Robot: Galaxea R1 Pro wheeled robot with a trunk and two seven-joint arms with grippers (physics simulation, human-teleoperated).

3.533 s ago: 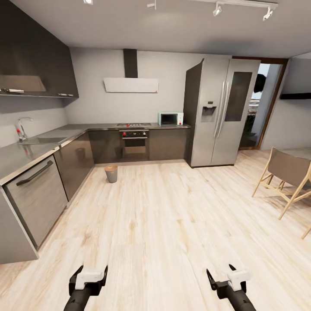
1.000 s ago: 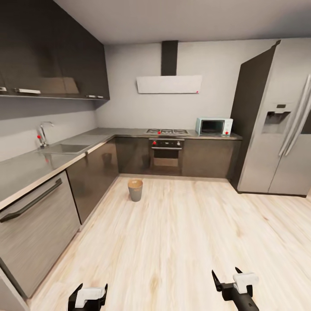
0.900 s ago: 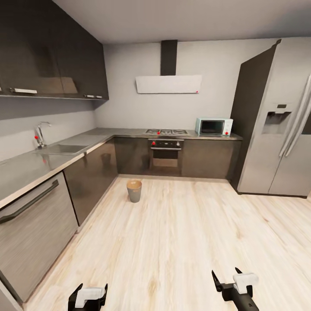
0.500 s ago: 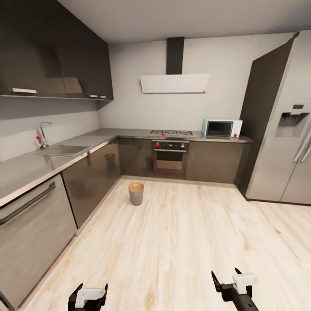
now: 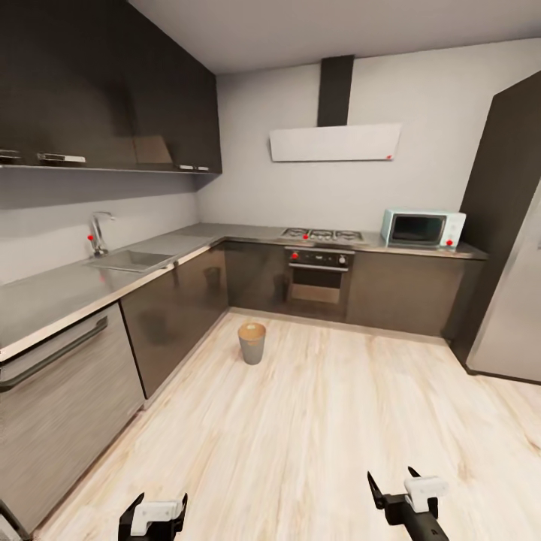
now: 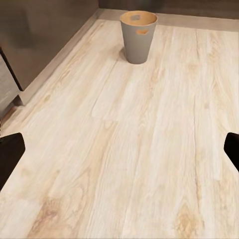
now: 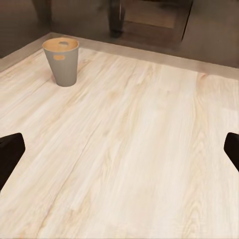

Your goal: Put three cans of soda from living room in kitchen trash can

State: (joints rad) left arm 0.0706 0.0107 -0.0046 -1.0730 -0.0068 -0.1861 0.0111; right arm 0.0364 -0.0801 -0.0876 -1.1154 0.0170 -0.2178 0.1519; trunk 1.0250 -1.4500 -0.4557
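Bin (image 5: 252, 343) standing upright on the pale wood floor (image 5: 315, 443) in the kitchen, one of it, out ahead of both grippers and just off the corner of the dark cabinets (image 5: 176, 312). Two grippers low in the head view: left gripper (image 5: 153, 515) with jaws spread and nothing between, right gripper (image 5: 399, 493) same deal, spread and empty. Well apart from the bin, both of them.

Wrist views give the close look: left one shows the bin (image 6: 138, 36) grey outside, tan inside, oval handle slot under the rim, plus the black fingertips (image 6: 10, 154) at the frame edges with bare floor between. Right wrist catches the bin (image 7: 61, 60) too, and the oven's lower front (image 7: 154, 17) behind it.

Head view adds the rest: one sink (image 5: 131, 260) with tap, one hob (image 5: 323, 235), one oven (image 5: 318, 276), one white hood (image 5: 335, 142), one mint microwave (image 5: 422, 228), fridge (image 5: 511, 255) at the right edge. Too blurry to read any writing.
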